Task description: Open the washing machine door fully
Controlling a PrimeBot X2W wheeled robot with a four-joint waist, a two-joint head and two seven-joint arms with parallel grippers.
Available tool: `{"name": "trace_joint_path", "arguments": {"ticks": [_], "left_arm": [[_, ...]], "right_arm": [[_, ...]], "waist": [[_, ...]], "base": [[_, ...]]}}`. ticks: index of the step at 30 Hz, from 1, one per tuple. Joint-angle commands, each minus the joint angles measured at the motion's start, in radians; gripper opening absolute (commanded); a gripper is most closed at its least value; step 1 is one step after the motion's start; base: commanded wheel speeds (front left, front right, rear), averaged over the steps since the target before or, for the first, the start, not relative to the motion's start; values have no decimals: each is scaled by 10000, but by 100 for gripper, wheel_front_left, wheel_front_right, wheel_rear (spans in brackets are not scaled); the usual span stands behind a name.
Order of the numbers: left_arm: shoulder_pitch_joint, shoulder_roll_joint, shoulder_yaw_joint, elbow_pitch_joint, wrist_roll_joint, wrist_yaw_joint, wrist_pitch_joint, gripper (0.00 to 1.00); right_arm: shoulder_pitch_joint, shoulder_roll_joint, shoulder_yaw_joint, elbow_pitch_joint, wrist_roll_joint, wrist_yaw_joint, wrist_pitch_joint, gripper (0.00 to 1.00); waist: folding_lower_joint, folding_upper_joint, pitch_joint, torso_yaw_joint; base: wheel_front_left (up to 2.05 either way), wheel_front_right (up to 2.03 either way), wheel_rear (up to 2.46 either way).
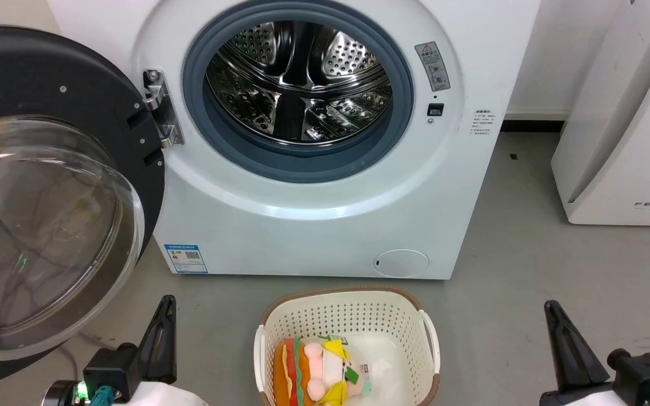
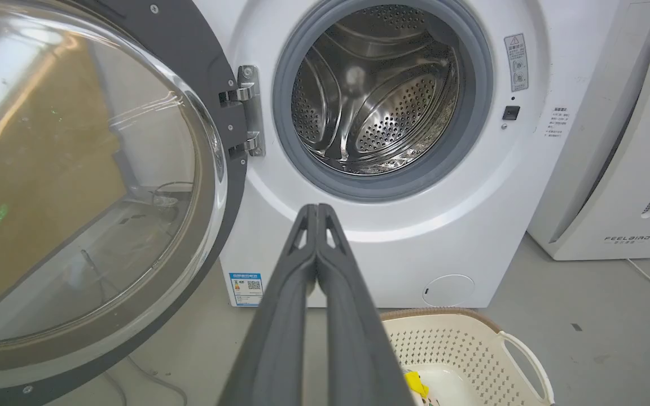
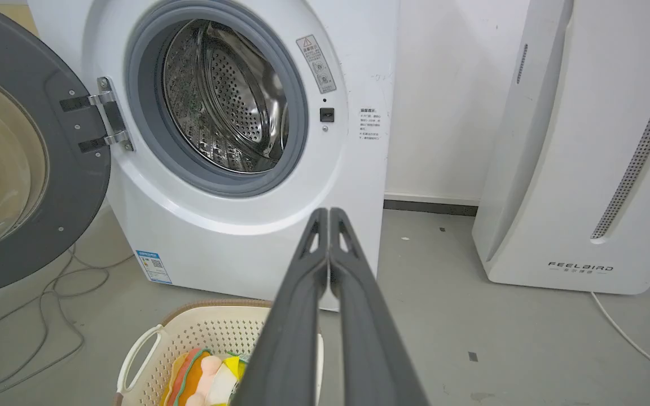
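Observation:
The white washing machine [image 1: 325, 225] stands ahead, its steel drum [image 1: 299, 82] and grey gasket exposed. Its round black door [image 1: 48, 84] with the clear bulging glass bowl [image 1: 37, 237] is swung wide open to the left on its hinge [image 1: 161, 107]; it also fills the left of the left wrist view as the door [image 2: 212, 73] and shows at the left edge as the door [image 3: 71, 186]. My left gripper [image 1: 166, 301] is shut, low at the lower left, apart from the door. My right gripper [image 1: 552, 309] is shut at the lower right. Both hold nothing.
A cream laundry basket [image 1: 353, 310] with a burger-shaped plush toy [image 1: 319, 372] sits on the grey floor before the machine, between my arms. A white FEELBIRD appliance [image 1: 629, 124] stands to the right. Cables [image 3: 31, 299] lie on the floor under the door.

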Motion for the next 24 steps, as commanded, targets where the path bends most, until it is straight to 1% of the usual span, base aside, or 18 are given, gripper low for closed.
{"name": "trace_joint_path", "arguments": {"ticks": [1,24], "left_arm": [[-67,5,-13,-53,77,75,52,0],[-146,2,-143,-268,196,242,523,0]], "right_arm": [[-141,7,30,-76,-79,2,57,0],[-322,13,150,-166,-222,3,528,0]], "waist": [[0,0,3,-6],[0,0,56,-96]], "base": [[0,0,0],[0,0,0]]}}
